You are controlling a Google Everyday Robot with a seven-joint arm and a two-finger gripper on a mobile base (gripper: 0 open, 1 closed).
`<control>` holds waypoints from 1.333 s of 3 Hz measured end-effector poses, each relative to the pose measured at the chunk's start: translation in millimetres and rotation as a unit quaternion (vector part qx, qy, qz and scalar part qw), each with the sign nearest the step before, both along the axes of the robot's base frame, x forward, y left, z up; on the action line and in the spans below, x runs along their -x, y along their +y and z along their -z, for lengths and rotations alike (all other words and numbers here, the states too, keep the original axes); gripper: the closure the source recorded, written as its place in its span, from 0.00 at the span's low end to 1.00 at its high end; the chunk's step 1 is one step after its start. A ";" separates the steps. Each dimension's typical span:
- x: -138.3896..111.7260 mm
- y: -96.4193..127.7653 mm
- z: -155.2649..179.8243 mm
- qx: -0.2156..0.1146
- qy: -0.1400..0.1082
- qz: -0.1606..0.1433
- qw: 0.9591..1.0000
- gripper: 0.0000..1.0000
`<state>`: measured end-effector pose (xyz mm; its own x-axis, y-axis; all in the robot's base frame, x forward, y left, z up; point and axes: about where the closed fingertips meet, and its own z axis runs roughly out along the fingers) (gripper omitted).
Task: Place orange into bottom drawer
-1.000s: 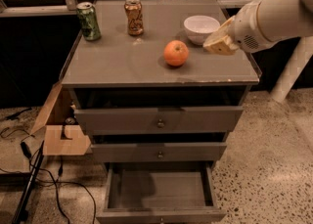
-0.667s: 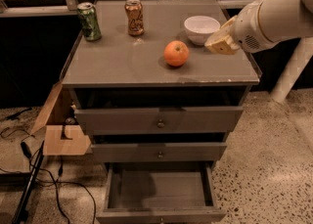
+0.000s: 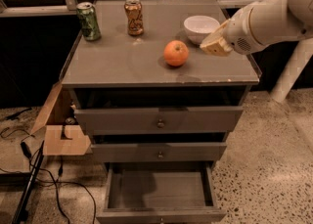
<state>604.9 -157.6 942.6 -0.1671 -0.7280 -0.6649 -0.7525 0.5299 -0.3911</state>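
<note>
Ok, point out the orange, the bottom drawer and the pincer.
orange (image 3: 176, 53), camera view, middle of the fruit's skin.
bottom drawer (image 3: 159, 190), camera view, bare floor inside the open drawer.
pincer (image 3: 215, 46), camera view, its tan tip, over the cabinet top (image 3: 117, 61) near the orange.

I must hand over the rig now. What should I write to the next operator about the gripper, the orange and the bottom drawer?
The gripper hovers over the right side of the cabinet top, right of the orange and near the bowl.
The orange sits on the cabinet top, apart from the gripper, not grasped.
The bottom drawer is pulled open.
Done: drawer open.
Left: grasp the orange, carry it down, release it in the bottom drawer.
</note>
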 end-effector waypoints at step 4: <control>-44.3 32.0 28.1 -0.042 0.011 -0.011 0.999 0.00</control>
